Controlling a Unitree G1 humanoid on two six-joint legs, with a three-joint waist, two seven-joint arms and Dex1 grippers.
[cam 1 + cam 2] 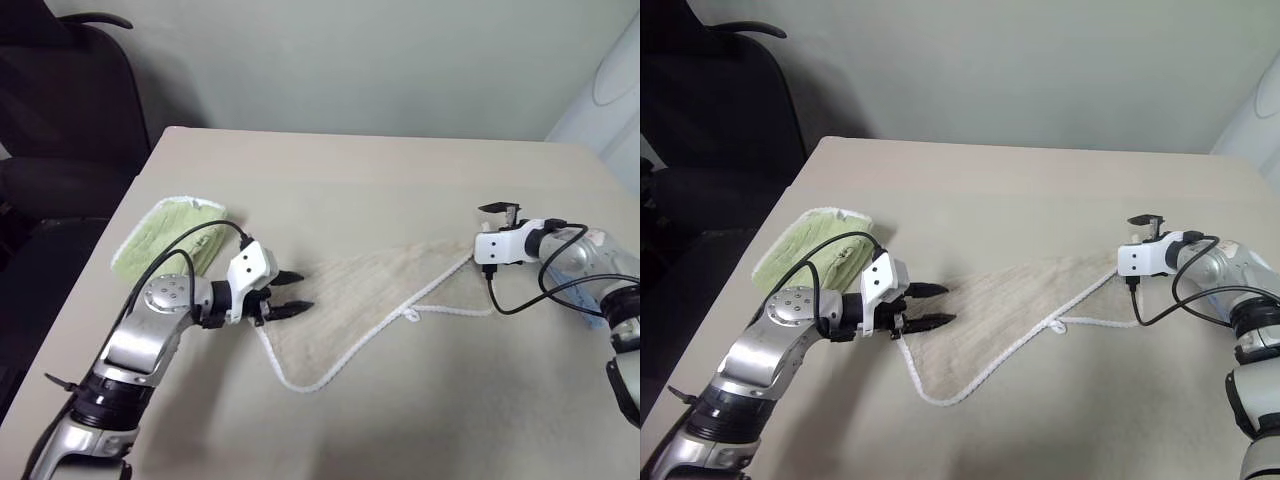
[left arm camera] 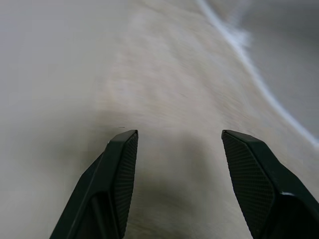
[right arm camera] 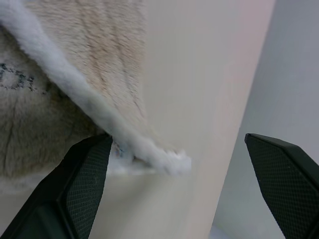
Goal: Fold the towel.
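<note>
Looking down over both arms, I see the towel (image 1: 370, 300) lying flat on the beige tabletop (image 1: 350, 180), roughly in the middle between the two arms. It is folded over into a rough triangle: one point reaches toward the right arm, and the rounded lower corner lies nearest to me. Its white stitched edging (image 1: 350, 352) runs along the lower side, and a small white loop (image 1: 411, 316) sits on that edge, close to where a second stretch of edging branches off to the right.

My left end effector (image 1: 296, 293) is at the towel's left side, pointing across toward the right, its two black fingers spread with nothing between them. In the left wrist view the fingers (image 2: 117, 174) stand apart above ribbed tan cloth, and I cannot tell whether the tips touch it.

My right end effector (image 3: 174, 169) is at the towel's far right point. In the right wrist view its fingers (image 3: 79, 184) are spread wide, with the towel's white-edged corner lying between them, close beside one finger; the cloth is not pinched.

A light green towel (image 1: 165, 235) lies folded near the tabletop's left edge, beyond the left arm and apart from the tan one. A dark chair (image 1: 60, 120) stands off the tabletop's left side.
</note>
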